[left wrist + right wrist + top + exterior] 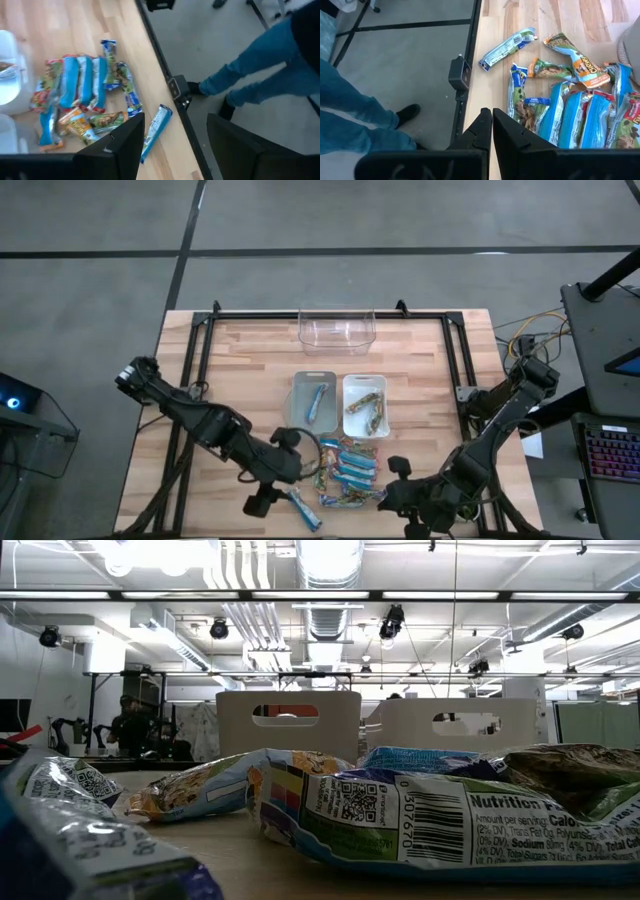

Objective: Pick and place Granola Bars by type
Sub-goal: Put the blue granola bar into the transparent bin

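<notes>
We see low view blocked by wrappers; bins behind half hidden. Lone blue bar (303, 509) lies flat at near table edge, just beside left gripper (262, 502), fingers wide, nothing held. Bar slants diagonally. Pile (348, 474) between arms. Right gripper (393, 498) pinched closed, empty, beside pile.

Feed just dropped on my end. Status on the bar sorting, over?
Left gripper open, empty, near table's front edge by a stray blue bar. Right gripper shut, empty. Pile of bars unsorted; grey bin and white bin partly filled. Nothing blocking.
</notes>
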Robot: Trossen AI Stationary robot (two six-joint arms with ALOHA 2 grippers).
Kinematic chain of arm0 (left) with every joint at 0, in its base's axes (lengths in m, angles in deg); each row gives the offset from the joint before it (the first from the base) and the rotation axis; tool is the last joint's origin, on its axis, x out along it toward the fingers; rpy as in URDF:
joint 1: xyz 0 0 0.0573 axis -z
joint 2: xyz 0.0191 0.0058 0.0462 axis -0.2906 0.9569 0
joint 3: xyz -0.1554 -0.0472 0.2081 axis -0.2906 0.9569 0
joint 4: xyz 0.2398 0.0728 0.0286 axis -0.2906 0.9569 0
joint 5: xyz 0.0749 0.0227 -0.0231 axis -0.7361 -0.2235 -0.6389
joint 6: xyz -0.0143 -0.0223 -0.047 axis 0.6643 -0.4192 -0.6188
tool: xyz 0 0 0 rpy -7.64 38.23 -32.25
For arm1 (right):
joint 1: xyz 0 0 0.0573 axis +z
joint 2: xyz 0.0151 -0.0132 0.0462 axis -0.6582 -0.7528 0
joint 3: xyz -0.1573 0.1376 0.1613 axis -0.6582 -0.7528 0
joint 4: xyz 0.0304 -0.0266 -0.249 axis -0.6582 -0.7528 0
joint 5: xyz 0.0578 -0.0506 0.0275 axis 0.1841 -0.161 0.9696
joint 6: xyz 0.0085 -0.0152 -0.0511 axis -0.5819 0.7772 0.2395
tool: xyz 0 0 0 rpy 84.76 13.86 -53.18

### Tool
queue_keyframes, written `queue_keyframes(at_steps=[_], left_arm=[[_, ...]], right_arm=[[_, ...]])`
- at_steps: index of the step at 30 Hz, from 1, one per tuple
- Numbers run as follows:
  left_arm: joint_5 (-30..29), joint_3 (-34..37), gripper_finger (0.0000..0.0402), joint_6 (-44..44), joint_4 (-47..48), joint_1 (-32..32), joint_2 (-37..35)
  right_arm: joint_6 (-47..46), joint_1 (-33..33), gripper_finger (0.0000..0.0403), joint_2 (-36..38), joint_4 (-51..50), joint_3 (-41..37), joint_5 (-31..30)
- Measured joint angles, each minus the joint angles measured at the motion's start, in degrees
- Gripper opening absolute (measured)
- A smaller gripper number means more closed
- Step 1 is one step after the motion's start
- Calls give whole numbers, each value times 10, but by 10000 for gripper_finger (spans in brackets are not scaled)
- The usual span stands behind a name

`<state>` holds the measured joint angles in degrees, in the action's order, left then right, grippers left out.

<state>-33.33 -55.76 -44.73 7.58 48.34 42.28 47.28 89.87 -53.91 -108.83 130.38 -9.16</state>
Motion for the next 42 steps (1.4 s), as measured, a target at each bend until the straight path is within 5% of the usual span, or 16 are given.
queue_keyframes(at_steps=[22,42], left_arm=[[21,-16,196,129,-8,45,128],[-30,-4,196,187,31,46,192]], right_arm=[[-1,0,9,0,-4,0,-1],[-31,-3,9,0,-18,0,-2]])
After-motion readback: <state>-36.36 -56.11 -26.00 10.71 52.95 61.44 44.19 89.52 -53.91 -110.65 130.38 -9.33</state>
